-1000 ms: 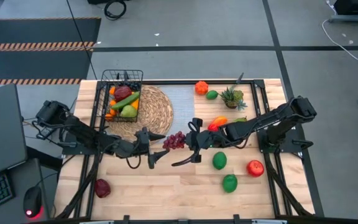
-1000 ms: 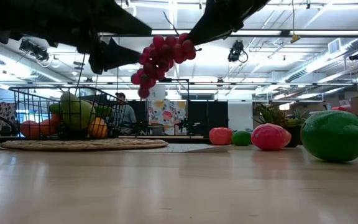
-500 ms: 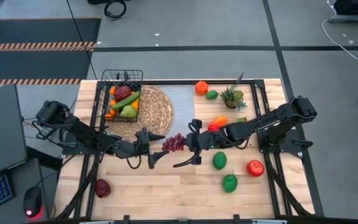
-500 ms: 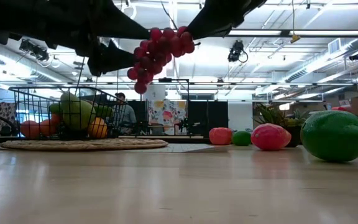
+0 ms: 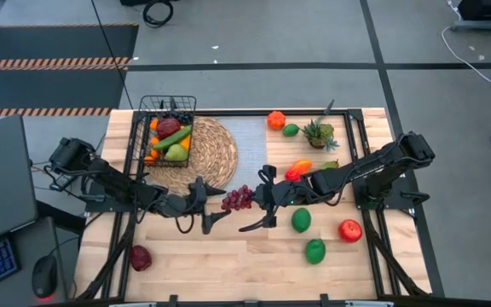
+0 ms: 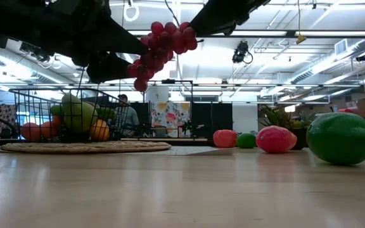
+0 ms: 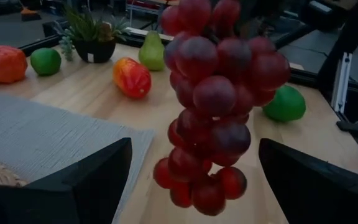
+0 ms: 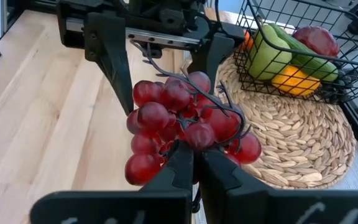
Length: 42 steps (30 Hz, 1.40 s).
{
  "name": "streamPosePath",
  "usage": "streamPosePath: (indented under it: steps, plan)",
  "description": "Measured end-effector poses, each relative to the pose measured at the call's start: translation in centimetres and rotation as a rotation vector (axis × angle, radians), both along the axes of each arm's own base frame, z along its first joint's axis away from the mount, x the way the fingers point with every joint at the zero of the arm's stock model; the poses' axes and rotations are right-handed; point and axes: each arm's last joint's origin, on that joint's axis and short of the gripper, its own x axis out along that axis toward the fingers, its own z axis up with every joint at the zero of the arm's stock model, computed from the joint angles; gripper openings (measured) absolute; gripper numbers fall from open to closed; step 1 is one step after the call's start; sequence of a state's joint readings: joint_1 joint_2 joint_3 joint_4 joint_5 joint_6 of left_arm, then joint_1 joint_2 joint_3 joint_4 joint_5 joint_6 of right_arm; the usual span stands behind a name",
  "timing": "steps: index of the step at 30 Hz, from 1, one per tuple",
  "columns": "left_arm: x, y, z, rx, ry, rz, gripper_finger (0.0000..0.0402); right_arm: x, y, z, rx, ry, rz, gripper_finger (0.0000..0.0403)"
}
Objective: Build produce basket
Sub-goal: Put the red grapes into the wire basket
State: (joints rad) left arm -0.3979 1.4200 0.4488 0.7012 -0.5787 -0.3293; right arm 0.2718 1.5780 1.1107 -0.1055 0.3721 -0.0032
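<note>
A bunch of dark red grapes (image 5: pixel 238 198) hangs in the air over the table's middle, near the round straw mat (image 5: pixel 214 158). My right gripper (image 5: pixel 259 199) is shut on it. My left gripper (image 5: pixel 214 205) is open, and in the left wrist view the grapes (image 7: pixel 216 99) hang between its two fingers without clearly touching them. The black wire basket (image 5: pixel 168 130) stands on the mat's left part and holds a cucumber, a pear, oranges and a red fruit. My right gripper (image 8: pixel 196 165) pinches the stem end of the bunch (image 8: pixel 194 142) between its two shut fingers. It comes slanting down from the table's right side. The bunch is lifted clear of the table and droops toward the left gripper (image 6: pixel 160 54).
Loose produce lies on the table's right half: two limes (image 5: pixel 301 220) (image 5: pixel 314 251), a red apple (image 5: pixel 349 229), a mango (image 5: pixel 300 167), a pear (image 5: pixel 329 165), an orange fruit (image 5: pixel 276 120), a small lime (image 5: pixel 291 130). A potted plant (image 5: pixel 318 133) stands at the far right. A dark red fruit (image 5: pixel 140 257) lies near left.
The right gripper has carried the grapes a little toward the table's left and slightly up. The bunch has swung toward the left gripper and now hangs between its open fingers.
</note>
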Motion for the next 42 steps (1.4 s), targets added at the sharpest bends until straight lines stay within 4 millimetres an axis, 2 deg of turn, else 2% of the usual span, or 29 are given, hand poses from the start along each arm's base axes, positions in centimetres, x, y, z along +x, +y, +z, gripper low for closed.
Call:
streamPosePath:
  steps: [11,23,34,38,42]
  plan:
    - [0.0,0.0,-0.1,0.030,0.012,-0.001,0.0357,0.0,0.1,0.0,0.020,0.002,0.019,0.0015]
    - [0.3,0.5,0.4,-0.051,-0.046,0.038,0.0357,0.5,0.4,0.4,0.075,-0.060,0.075,0.0015]
    - [0.4,0.9,0.3,-0.093,-0.054,0.067,0.0355,0.9,-1.1,0.4,0.078,-0.062,0.045,0.0015]
    - [0.4,0.9,0.3,-0.091,-0.053,0.066,0.0330,0.9,-1.4,0.4,0.079,-0.062,0.044,0.0019]
    - [0.4,0.9,0.3,-0.084,-0.051,0.065,0.0262,1.0,-1.5,0.4,0.078,-0.067,0.042,0.0024]
